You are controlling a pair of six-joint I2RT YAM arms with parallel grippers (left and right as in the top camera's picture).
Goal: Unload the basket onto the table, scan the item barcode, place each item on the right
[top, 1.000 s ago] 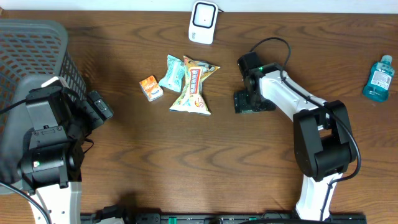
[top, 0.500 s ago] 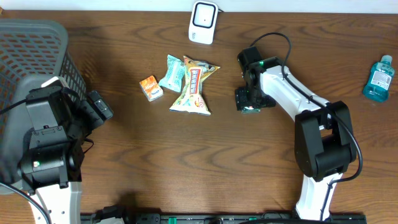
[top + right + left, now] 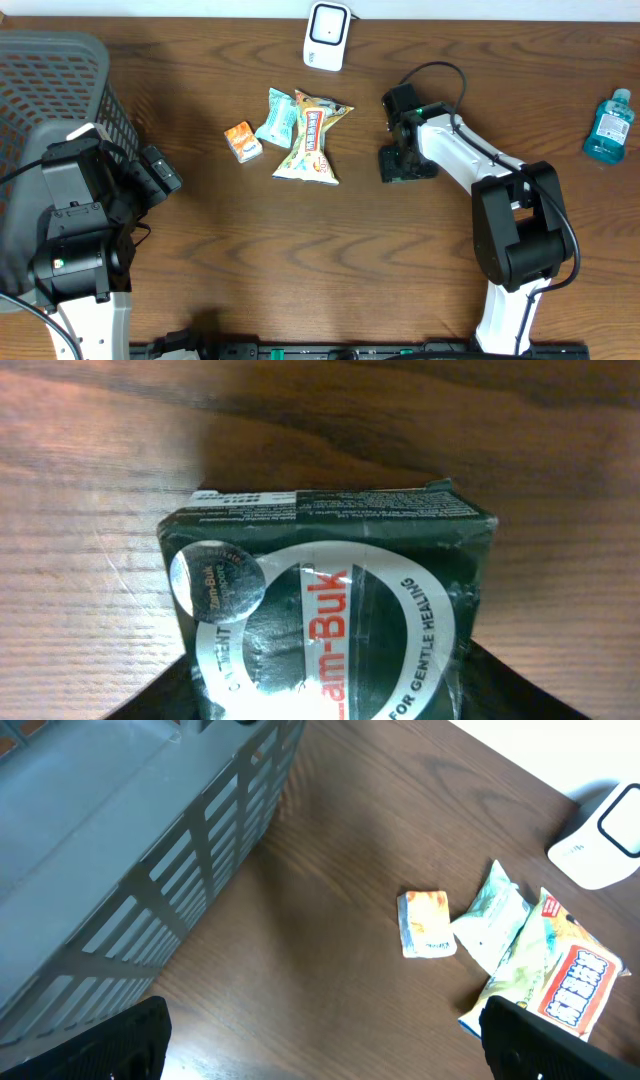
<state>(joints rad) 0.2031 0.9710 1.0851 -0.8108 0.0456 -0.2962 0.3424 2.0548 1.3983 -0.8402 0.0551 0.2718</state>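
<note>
the right hand (image 3: pixel 335 695) straddles the dark green zam-buk box (image 3: pixel 330 590), one dark finger at each lower corner of the right wrist view and the carton between them. the fingers look to be against the box's sides, but i cannot tell whether they are clamped on it or just flanking it. the box lies flat on the desk (image 3: pixel 300 260), right of centre in the overhead view, mostly hidden there under the hand. its round label faces up and a strip of small print runs along the edge toward the top of the frame. no barcode can be made out.

the likely trouble starts with the hold. the box appears to be taken near one end, so on a lift it could pivot or slide out. a hard squeeze could dent the thin carton. if the code sits on the underside or under a finger, the scanner would read nothing until the box is turned.

just left of the box lies the snack bag (image 3: pixel 315 140), with a pale green packet (image 3: pixel 278 118) and a small orange packet (image 3: pixel 242 141) beyond. a low carry toward the white scanner (image 3: pixel 327 35) at the top centre could sweep the bag. a blue bottle (image 3: pixel 608 125) stands well apart at the right edge. the left hand (image 3: pixel 325 1040) hangs with fingers wide apart beside the grey basket (image 3: pixel 50 80), holding nothing.
</note>
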